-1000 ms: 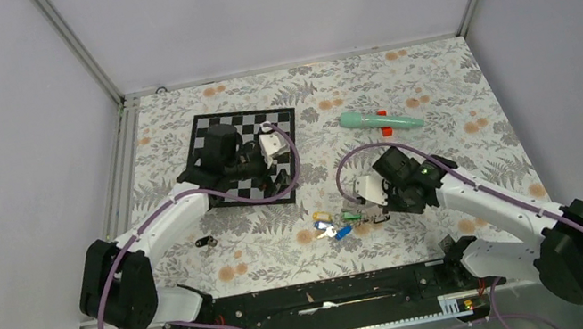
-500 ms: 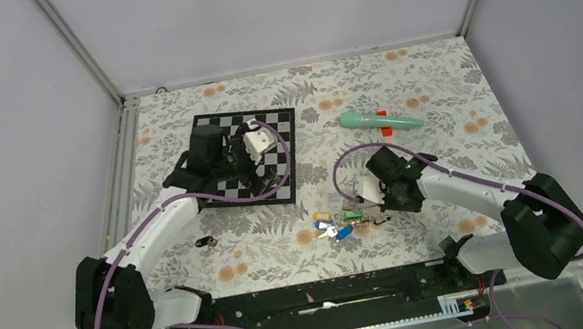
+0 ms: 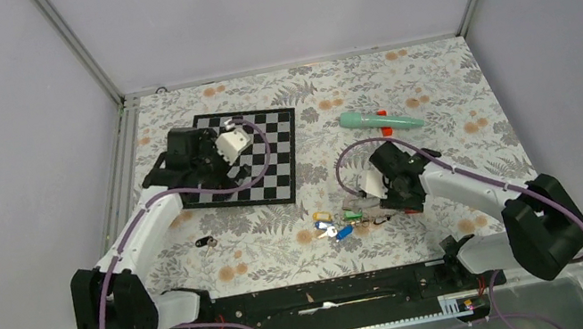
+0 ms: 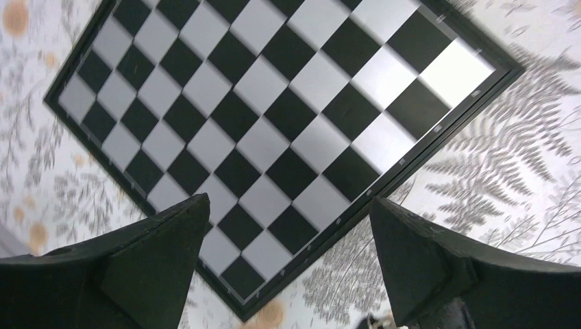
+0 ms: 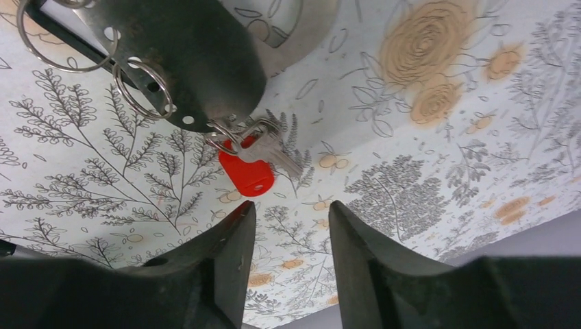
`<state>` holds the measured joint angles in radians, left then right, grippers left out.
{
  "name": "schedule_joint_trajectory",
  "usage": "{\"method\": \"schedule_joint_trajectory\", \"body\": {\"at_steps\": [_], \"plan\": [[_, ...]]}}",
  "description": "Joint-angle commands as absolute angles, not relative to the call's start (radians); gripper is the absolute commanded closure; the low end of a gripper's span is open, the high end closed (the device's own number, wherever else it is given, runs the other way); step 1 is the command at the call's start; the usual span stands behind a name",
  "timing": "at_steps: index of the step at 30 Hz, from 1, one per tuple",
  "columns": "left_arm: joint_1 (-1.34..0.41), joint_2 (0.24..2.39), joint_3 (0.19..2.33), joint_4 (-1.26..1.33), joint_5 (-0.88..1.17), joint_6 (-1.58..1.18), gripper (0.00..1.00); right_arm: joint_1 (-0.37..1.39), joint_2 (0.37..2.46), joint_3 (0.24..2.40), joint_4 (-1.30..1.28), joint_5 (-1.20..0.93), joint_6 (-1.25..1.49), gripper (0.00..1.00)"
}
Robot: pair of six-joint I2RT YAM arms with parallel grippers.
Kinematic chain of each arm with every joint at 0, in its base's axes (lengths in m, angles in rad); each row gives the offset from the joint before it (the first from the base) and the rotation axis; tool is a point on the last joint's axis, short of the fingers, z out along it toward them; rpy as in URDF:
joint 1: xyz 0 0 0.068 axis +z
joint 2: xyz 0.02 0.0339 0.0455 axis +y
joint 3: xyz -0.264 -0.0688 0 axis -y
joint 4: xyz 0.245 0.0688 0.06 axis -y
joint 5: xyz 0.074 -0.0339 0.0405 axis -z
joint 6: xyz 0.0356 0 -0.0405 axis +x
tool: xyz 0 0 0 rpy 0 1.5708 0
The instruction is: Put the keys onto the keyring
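Several keys (image 3: pixel 335 225) with yellow, blue and green tags lie bunched on the floral cloth at centre. A black-tagged key (image 3: pixel 207 242) lies alone to the left. In the right wrist view a red-tagged key (image 5: pixel 246 173) hangs by a small ring from the keyring (image 5: pixel 199 55), seen as a dark holed metal piece carrying thin wire rings. My right gripper (image 5: pixel 291 205) (image 3: pixel 394 201) is open just behind the red tag, with nothing between its fingers. My left gripper (image 4: pixel 288 202) (image 3: pixel 183 161) is wide open and empty above the chessboard's edge.
A black-and-white chessboard (image 3: pixel 268 155) (image 4: pixel 274 116) lies at the back left. A teal tube rests across a red piece at the back right. Grey walls close in the table on three sides.
My right gripper has opened and let go of the red-tagged key. The left arm has swung left and back across the chessboard, its gripper staying open.
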<state>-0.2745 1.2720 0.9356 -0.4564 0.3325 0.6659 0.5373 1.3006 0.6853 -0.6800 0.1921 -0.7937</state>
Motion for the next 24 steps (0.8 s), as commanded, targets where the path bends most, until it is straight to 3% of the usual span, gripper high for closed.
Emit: {"method": "schedule_joint_trajectory", "body": {"at_steps": [1, 11, 17, 24], "plan": [[-0.185, 1.233, 0.990, -0.553, 0.275, 0.690, 0.01, 0.518, 1.234, 0.777, -0.719, 0.169, -0.798, 0.45], [-0.002, 1.068, 0.879, -0.516, 0.357, 0.609, 0.01, 0.476, 1.141, 0.917, -0.606, -0.088, -0.588, 0.01], [0.028, 1.077, 0.876, -0.740, 0.334, 0.835, 0.01, 0.471, 1.133, 0.972, -0.584, -0.175, -0.505, 0.00], [0.028, 1.178, 0.832, -0.857, 0.338, 0.898, 0.11, 0.469, 1.080, 0.893, -0.513, -0.227, -0.440, 0.00]]}}
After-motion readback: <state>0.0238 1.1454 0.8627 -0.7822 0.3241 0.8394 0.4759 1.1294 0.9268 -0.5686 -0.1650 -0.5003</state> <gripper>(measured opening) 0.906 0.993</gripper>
